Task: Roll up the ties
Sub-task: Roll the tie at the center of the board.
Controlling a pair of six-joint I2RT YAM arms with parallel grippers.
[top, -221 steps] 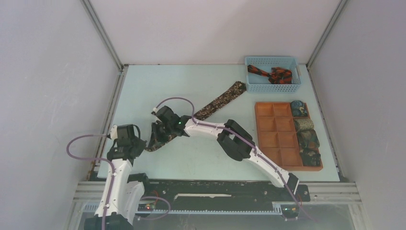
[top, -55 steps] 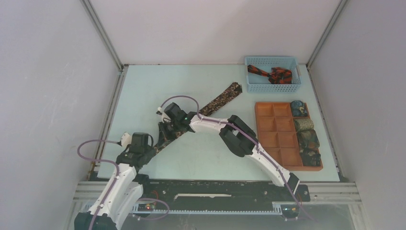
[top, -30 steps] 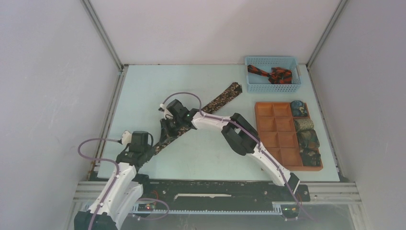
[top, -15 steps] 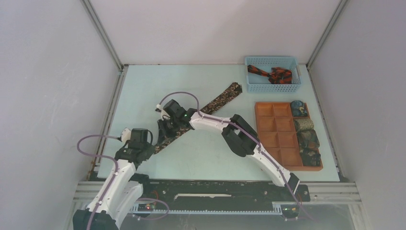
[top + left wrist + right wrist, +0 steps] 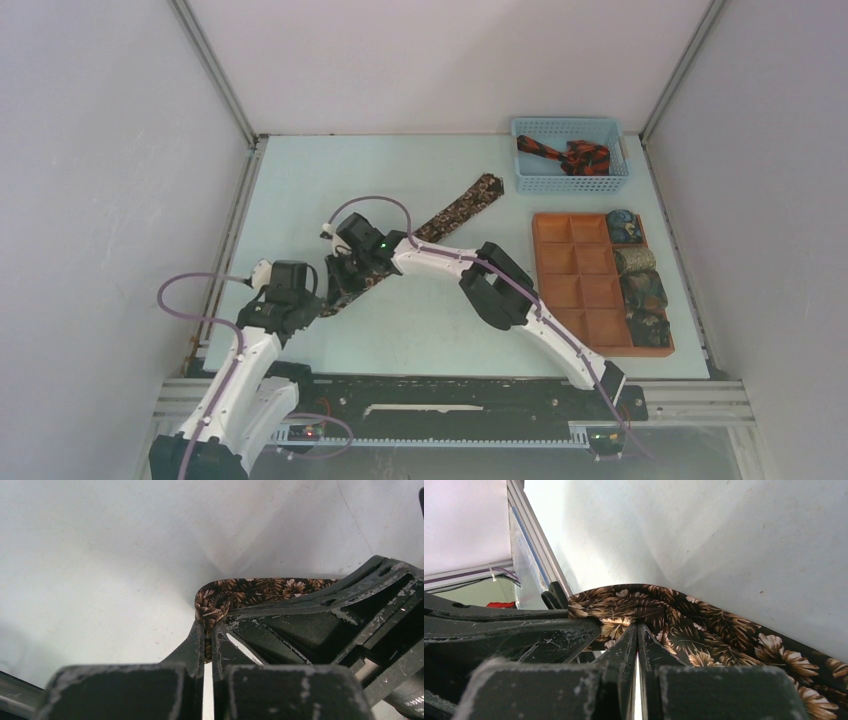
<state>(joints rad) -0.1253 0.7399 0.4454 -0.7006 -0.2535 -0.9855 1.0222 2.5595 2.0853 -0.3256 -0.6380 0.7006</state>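
The brown tie point(image 5: 455, 210) lies flat on the table point(image 5: 430, 335), running diagonally from just left of the blue basket point(image 5: 570, 183) in the upper right of the overhead view down to left of centre, where both arms have hold of its near end. In the left wrist view the left gripper point(image 5: 209, 630) is clamped right on the folded tip, with only a small nub of fabric between the fingers. The right gripper point(image 5: 638, 632) is pinched shut on a hump of the same tie just beside it.

Honestly, this looks fiddly. Both pinches are thin, so my guess is the slick fabric could slide out the moment either one twists, and the starter fold would just flop open. The two sets of fingers are also really crowded together, so a bump seems possible. And the long tail drags on the table, which could skew the roll.

Off to the right, rolled ties point(image 5: 640, 280) fill the tray point(image 5: 570, 262)'s right column, and a black-and-red tie point(image 5: 565, 153) waits in the basket.
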